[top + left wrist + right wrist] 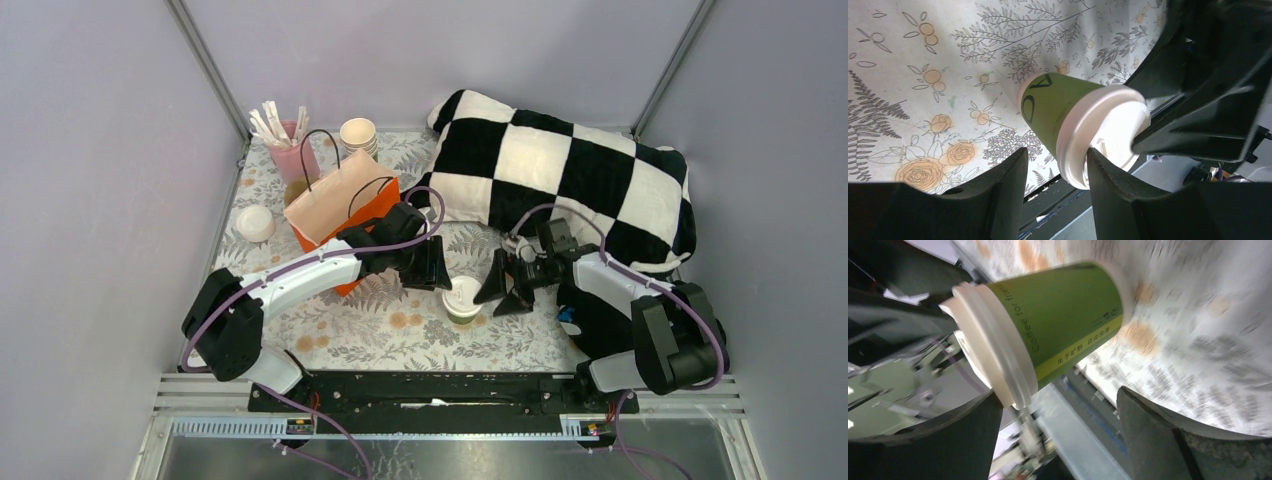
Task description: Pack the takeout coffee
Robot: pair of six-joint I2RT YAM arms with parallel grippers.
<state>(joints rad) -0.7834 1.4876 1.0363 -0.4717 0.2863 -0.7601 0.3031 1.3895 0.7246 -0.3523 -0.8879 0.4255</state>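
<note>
Top external view: the small green paper cup with a white plastic lid (462, 299) stands upright on the floral-print surface (350, 335). The lid is on, so it's likely ready to pack as is. It sits in the gap between the two arms, where either can reach it.

Left tool (438, 272) is just beside the cup on its left, part-spread and gripping nothing. Left wrist view shows the lid rim just past one fingertip (1103, 175); the cup body is not between the fingers.

Right tool (498, 298) is just beside the cup on its right, spread wide and not clamping. Right wrist view shows the cup ahead of the gap with the lid rim close to one finger; I can't tell if they touch. So the cup is free, resting on the surface.

Orange paper bag with black handles (335, 205) stands behind the left arm, mouth seemingly open upward. My read is that it's the destination. It's on the left arm's side, so you probably want the left tool to take the cup.

Risk: a grip on the rim could pop the lid, so go for the body.
</note>
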